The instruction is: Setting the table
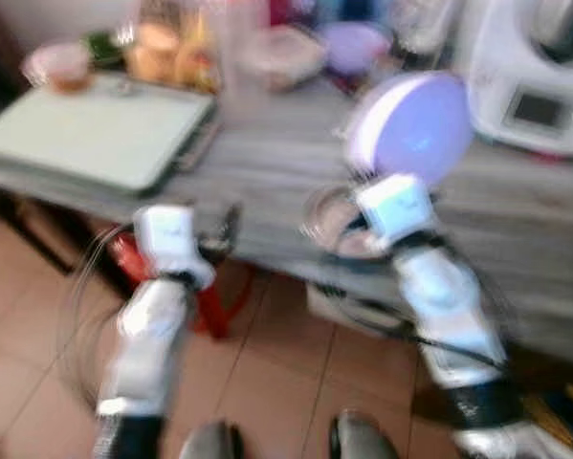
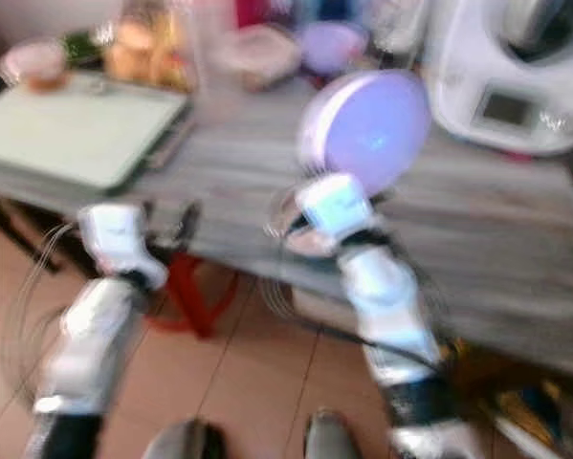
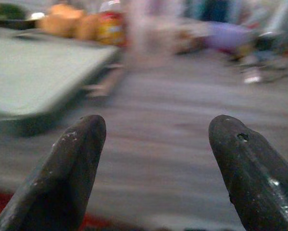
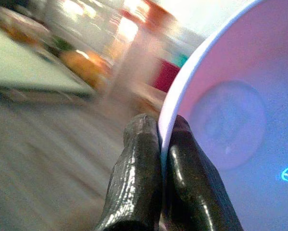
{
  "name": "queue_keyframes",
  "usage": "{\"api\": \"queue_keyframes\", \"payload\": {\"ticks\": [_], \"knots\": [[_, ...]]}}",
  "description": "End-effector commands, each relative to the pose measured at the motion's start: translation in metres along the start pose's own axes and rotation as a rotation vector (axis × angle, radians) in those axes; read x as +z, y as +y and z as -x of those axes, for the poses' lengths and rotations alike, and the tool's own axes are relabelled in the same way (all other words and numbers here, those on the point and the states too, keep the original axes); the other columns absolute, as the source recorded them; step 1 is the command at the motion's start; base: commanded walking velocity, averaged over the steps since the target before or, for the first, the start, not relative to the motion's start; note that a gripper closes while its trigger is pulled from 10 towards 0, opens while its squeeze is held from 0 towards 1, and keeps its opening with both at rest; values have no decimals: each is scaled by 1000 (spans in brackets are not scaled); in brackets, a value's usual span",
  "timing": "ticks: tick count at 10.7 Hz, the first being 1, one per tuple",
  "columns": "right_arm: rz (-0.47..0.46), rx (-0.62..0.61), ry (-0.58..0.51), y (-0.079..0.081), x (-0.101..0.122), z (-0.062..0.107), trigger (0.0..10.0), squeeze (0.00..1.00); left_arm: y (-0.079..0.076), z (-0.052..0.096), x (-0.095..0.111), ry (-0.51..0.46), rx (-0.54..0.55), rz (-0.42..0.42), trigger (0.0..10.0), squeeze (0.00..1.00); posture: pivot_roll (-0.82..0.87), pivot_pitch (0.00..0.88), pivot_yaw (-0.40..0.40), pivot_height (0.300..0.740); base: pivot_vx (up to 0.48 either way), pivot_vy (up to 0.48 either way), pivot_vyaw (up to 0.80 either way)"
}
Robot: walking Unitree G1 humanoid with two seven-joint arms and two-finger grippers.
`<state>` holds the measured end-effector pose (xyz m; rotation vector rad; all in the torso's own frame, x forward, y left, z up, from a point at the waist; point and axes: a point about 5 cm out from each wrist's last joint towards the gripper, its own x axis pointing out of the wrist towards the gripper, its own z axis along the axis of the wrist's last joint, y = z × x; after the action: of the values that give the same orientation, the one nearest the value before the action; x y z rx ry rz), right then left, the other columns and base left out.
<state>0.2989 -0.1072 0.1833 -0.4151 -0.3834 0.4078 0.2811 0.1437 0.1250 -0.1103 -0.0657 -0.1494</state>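
A lilac bowl (image 1: 418, 126) stands on edge above the grey wooden table (image 1: 267, 182), and my right gripper (image 4: 159, 144) is shut on its rim (image 4: 182, 91). The bowl (image 2: 367, 129) tilts up over the table's front half, right of the middle. My left gripper (image 3: 156, 144) is open with nothing between its fingers, held low at the table's front edge (image 1: 224, 229), pointing over the bare wood. All views are blurred by motion.
A pale green tray (image 1: 95, 129) lies at the table's left. Bowls, jars and food (image 1: 181, 53) crowd the back edge. A white kitchen machine (image 1: 535, 81) stands at the back right. A red stool (image 1: 214, 301) sits under the table on the tiled floor.
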Motion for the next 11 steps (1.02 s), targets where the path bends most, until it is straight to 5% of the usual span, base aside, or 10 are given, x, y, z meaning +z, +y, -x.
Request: {"api": "queue_keyframes", "payload": {"ticks": [1,3,7,11], "knots": [[26,12,-12,-15,1,-3,10000,0,-7,-1,5,-29,-18,23,10000,0,-53,149,23,740,0,0,0],[4,135,51,-18,-7,-9,10000,0,-4,7,2,-9,-12,8,10000,0,-46,156,24,740,0,0,0],[116,370,249,-31,-27,-15,10000,0,9,34,-14,77,15,-7,10000,0,-32,173,23,740,0,0,0],[159,521,409,-40,-29,-4,10000,0,1,34,-19,104,-30,12,10000,0,-49,177,20,740,0,0,0]]}}
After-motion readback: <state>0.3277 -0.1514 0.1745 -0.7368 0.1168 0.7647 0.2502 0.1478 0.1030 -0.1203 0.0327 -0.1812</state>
